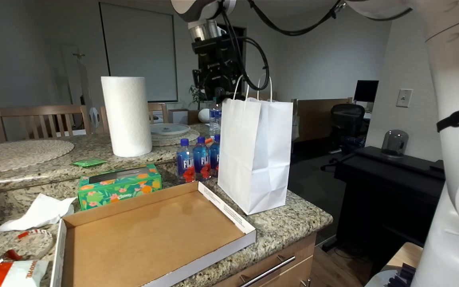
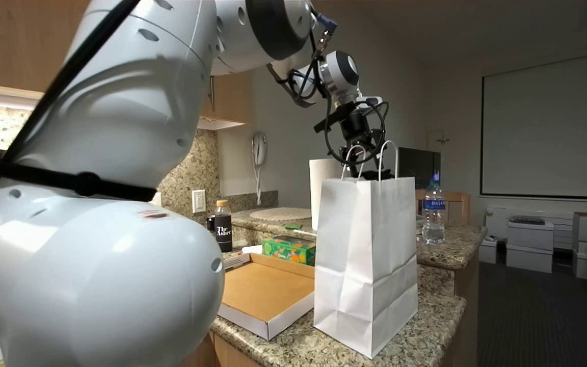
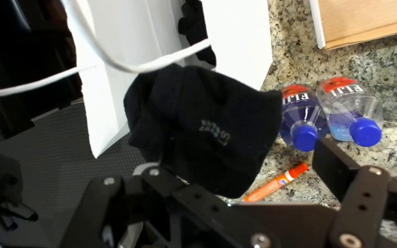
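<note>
Gripper (image 3: 244,153): black, pointing downward above the rim of a white paper bag (image 1: 255,155), near the bag's looped handles (image 2: 395,153). Its two fingers stand spread wide apart.
Black cloth (image 3: 215,117): a soft, crumpled piece at the bag's open mouth, overlapping its edge. In the wrist view it shows between the spread fingers; whether it touches either one, I cannot tell. Its small pale lettering is blurred.
Inside the bag: more dark material (image 3: 195,26), its shape unclear.
Bag's stance: upright on a speckled granite counter (image 1: 303,213), both handles raised.
Fiji bottles (image 1: 202,159): three, blue-capped, upright in a row just beside the bag.
Orange marker (image 3: 272,185): lying near the bottle caps in the wrist view.
Cardboard tray (image 1: 153,235): shallow, brown inside, white outside, flat on the counter near the bag.
Tissue box (image 1: 122,185): green, flower-patterned, just beyond the tray.
Raised ledge (image 1: 90,149): bears an upright paper towel roll (image 1: 128,115), a round woven mat (image 1: 22,155) and, in both exterior views, a clear Dasani bottle (image 2: 433,219).
Beside the tray's side away from the bag: a crumpled white tissue (image 1: 44,213) and a red-and-white packet (image 1: 12,273).
Background: a wall phone (image 2: 259,148) and a dark office chair (image 1: 347,113).
</note>
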Action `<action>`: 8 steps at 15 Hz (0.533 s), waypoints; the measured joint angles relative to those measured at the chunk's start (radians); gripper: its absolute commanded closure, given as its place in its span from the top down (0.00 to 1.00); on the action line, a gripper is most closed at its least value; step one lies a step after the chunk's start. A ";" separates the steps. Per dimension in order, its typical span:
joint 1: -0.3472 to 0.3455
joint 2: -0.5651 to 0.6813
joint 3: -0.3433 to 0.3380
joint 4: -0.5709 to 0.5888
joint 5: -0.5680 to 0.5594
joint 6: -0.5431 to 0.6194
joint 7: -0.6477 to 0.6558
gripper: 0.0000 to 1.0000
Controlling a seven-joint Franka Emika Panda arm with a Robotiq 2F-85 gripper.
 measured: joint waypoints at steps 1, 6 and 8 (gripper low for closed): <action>0.004 0.004 -0.003 0.004 0.000 -0.012 0.000 0.89; 0.016 0.019 -0.009 0.022 -0.001 -0.048 0.000 0.47; 0.016 0.019 -0.010 0.027 -0.001 -0.052 0.000 0.34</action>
